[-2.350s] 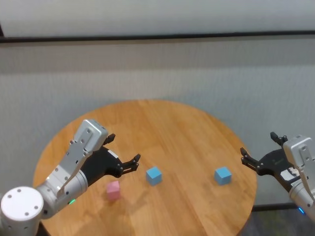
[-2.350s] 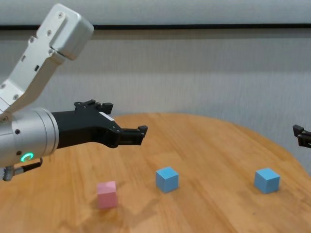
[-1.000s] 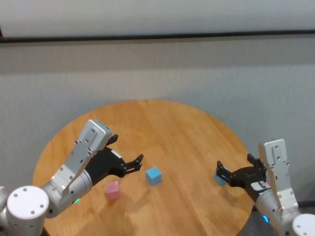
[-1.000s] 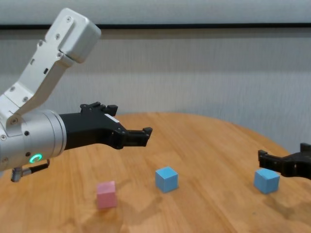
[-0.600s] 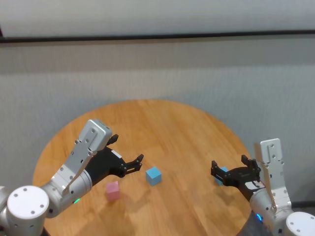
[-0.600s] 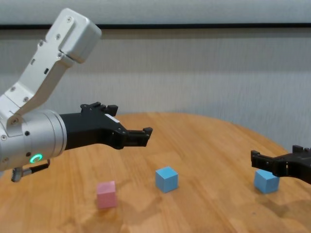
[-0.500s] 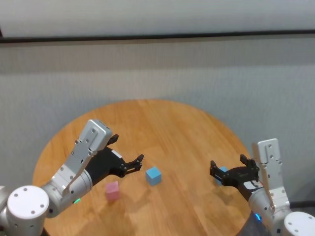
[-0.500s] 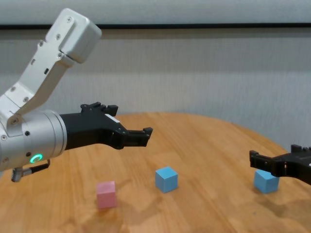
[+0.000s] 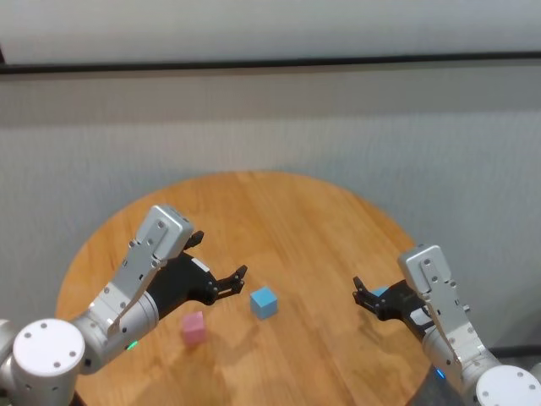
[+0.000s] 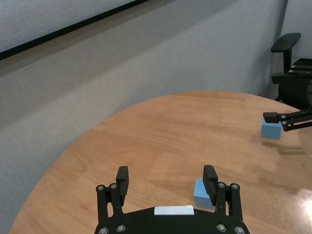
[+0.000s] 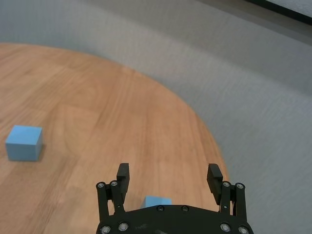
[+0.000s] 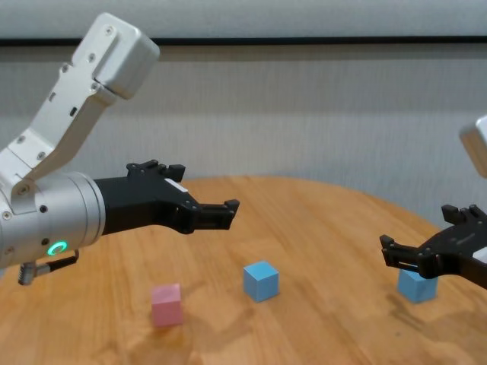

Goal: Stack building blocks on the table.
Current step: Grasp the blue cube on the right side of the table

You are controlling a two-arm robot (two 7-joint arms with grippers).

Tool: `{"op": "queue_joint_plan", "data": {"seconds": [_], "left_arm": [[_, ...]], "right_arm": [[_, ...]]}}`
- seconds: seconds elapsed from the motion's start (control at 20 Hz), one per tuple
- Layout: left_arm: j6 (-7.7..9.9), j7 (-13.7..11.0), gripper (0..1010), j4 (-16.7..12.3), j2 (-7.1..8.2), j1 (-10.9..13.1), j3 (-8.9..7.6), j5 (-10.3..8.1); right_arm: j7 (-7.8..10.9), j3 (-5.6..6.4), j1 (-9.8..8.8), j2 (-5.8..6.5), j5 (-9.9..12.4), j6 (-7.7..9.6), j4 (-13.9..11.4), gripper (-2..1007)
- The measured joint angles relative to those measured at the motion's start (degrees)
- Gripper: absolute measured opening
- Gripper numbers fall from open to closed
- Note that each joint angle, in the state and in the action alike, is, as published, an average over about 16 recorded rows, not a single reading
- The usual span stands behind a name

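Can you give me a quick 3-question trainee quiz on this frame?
1. True or false: the blocks are already stacked.
2. How many blocks are light blue?
3. Which gripper is nearest the block by the table's right edge? A) left B) right

Key:
1. False. The pink block, middle blue block and right blue block sit apart on the table.
2. Two.
3. B. The right gripper hangs open over it; the left gripper hovers open.

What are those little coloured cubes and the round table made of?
The pink cube and the two light blue cubes look like matte foam or painted wood: flat colour, no shine. The table shows light-brown wood grain in planks, possibly a laminate.
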Motion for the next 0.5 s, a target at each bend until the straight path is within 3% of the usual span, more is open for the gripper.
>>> {"op": "queue_joint_plan", "data": {"seconds": [0.25,0.5], "left_arm": [[0.0,0.0,1002,0.02,-0.01,-0.01,0.0,0.0],[0.0,0.0,1002,0.03,-0.01,-0.02,0.0,0.0]], "right_arm": [[0.24,-0.07,-0.02,0.02,-1.53,-0.44,0.51,1005],[0.71,1.17,-0.43,-1.06,-0.67,-0.69,1.47,1005]]}}
